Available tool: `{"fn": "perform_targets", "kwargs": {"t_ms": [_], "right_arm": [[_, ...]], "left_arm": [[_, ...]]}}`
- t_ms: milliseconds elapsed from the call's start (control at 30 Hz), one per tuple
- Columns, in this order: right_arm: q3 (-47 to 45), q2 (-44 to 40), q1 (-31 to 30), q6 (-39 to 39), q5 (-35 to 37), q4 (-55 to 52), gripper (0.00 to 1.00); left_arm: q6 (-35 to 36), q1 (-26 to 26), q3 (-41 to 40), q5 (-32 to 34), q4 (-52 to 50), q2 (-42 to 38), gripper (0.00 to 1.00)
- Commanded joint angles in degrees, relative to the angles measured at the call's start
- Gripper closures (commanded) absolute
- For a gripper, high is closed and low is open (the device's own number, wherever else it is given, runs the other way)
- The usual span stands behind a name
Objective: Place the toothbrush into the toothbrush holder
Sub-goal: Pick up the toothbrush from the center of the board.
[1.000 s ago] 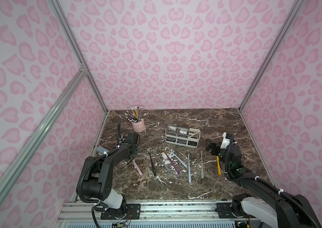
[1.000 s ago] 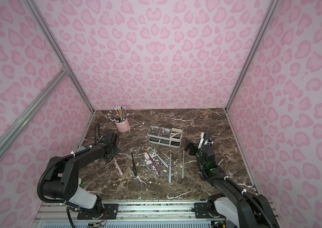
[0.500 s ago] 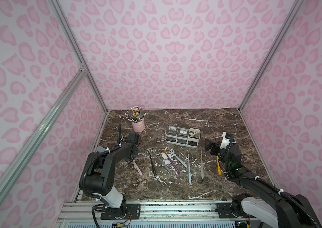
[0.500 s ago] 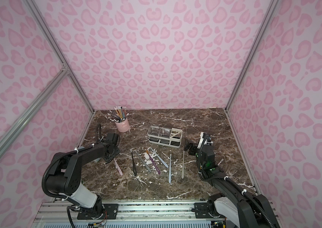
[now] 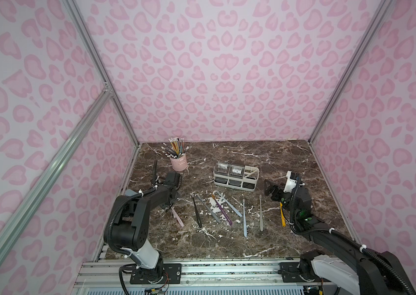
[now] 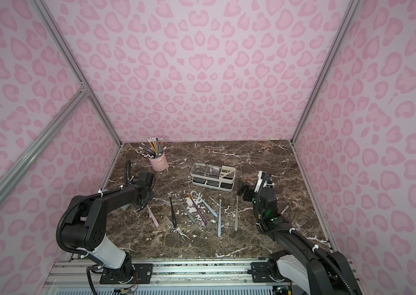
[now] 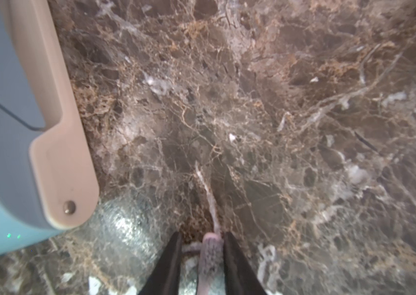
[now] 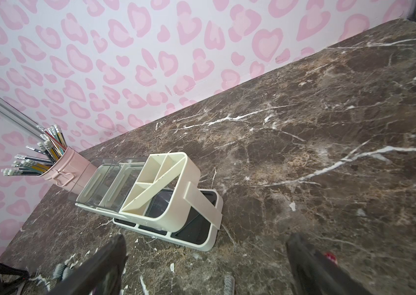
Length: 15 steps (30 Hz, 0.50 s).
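Left gripper (image 7: pixel 203 236) straddled the pink toothbrush (image 7: pixel 210 255) head at bottom centre, slim gaps either side, not pinching. Right gripper (image 8: pixel 206 265) gaped wide, empty. Toothbrush holder (image 5: pixel 254 178) sat mid-frame, well apart.

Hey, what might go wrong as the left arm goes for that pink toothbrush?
The left pincer straddles the pink toothbrush at its bristle end, so it may swing or slip when lifted. The holder has narrow divided slots, so a tilted brush may catch a divider. The right pincer hovers beside the holder and may block the way.
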<state>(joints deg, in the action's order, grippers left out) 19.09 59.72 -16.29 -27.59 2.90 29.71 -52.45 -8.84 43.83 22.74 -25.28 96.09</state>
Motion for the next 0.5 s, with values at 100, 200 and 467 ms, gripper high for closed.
{"fn": "perform_targets", "kwargs": {"t_ms": [100,200,467], "right_arm": [[0.88,-0.30,-0.22,0.44,0.52,1.30,0.00],[0.87,-0.01,-0.23,0.44,0.53,1.30,0.00],[0.95,0.04,-0.19,0.50,0.61,1.17,0.00]], "left_arm": [[-0.64,0.05,-0.38,-2.41,0.80,0.78,0.69],[-0.60,0.07,-0.26,-2.70,0.81,0.92,0.69],[-0.42,0.00,-0.45,-4.01,0.60,0.79,0.69]]}}
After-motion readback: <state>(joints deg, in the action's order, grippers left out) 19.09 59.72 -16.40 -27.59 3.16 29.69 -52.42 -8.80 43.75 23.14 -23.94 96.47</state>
